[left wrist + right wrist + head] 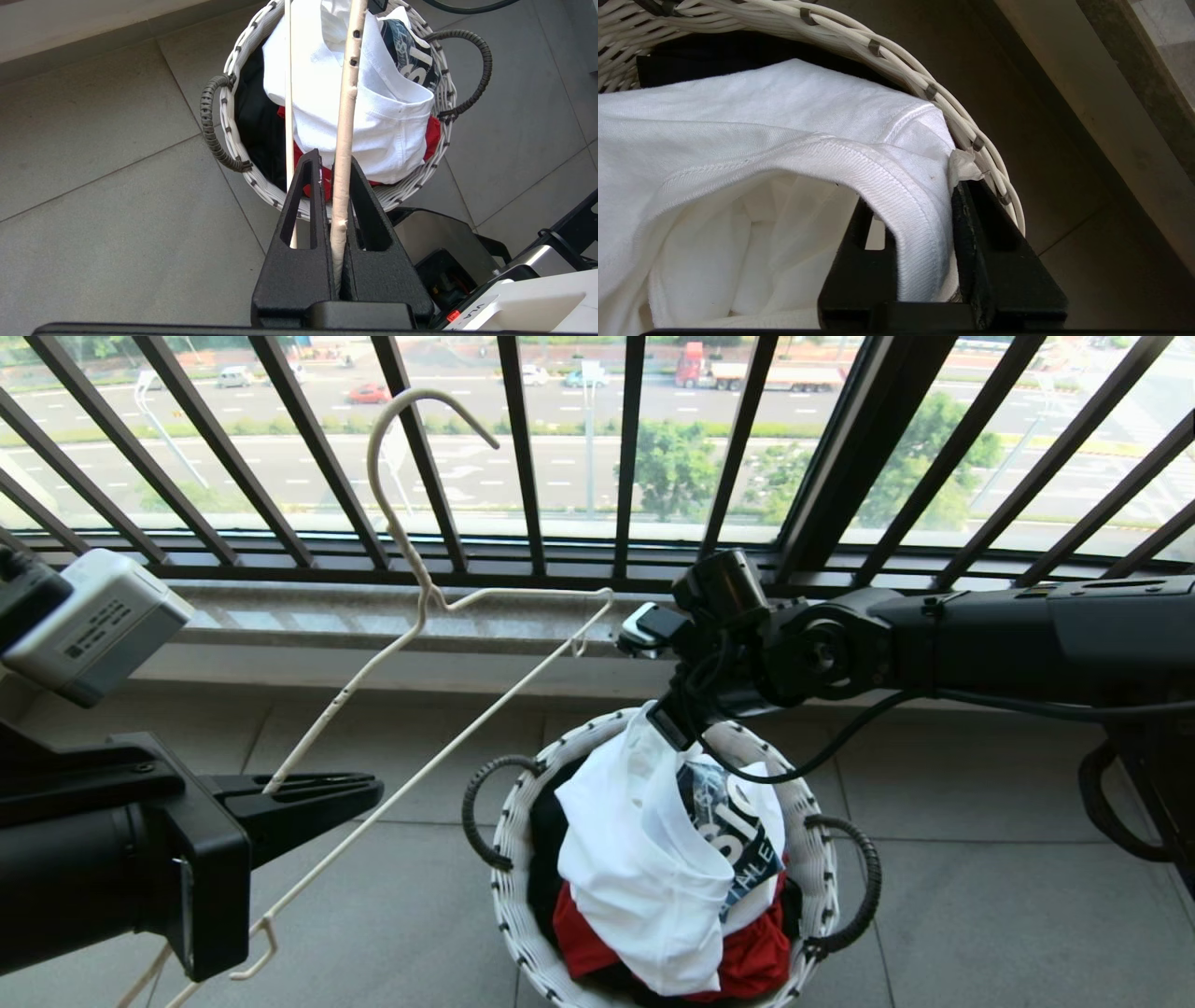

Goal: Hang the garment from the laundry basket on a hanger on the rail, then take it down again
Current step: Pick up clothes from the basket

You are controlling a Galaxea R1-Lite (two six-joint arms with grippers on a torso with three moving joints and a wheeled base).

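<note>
Head view: left gripper clenched on hanger, held off to side, likely kept ready for dressing. Right gripper at far rim of laundry basket on floor.

Left wrist view: basket holds garment on top, red cloth and black shirt beneath.

Right wrist view: fingers grasping garment's ribbed collar, a firm edge to lift by.

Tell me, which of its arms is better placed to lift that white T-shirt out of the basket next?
The right: the right gripper already pinches the white T-shirt by its collar at the laundry basket rim. The left gripper is busy holding the hanger.
</note>
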